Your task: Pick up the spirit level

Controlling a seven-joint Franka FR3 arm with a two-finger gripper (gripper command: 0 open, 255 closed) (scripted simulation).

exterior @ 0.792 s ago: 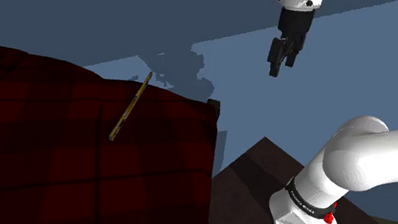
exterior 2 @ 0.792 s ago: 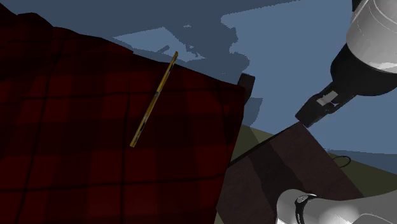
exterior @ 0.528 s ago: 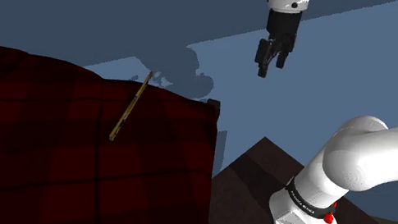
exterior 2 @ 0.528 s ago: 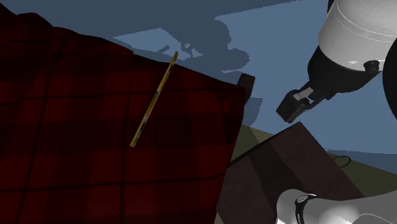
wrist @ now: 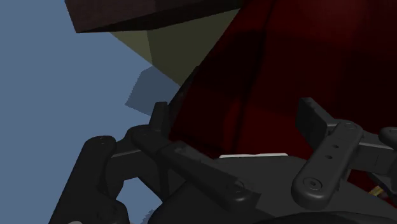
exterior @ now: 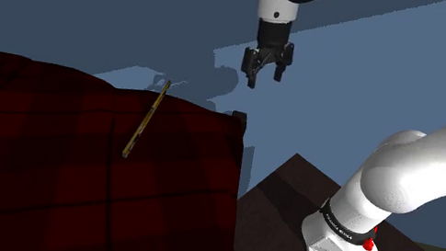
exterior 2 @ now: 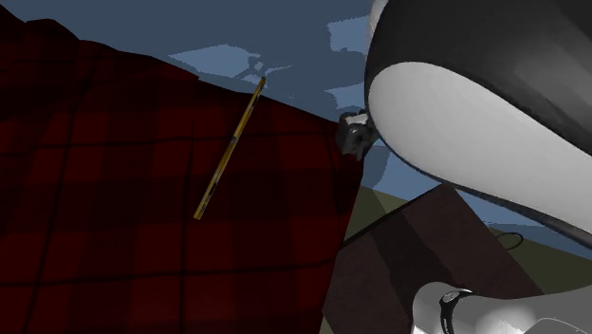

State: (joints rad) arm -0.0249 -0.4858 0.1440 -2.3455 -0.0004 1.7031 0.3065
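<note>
- The dark red checked cloth [exterior: 41, 145] covers the surface on the shoulder view's left.
- The spirit level [exterior: 147, 118], thin and yellow, lies flat on the cloth near its far edge, running from 1 o'clock to 7 o'clock.
- My gripper [exterior: 264, 77] hangs in the air at 2 o'clock from the level, well apart from it, fingers spread wide around nothing.
- My stand [exterior: 282, 204] sits at 5 o'clock from the gripper.
</note>
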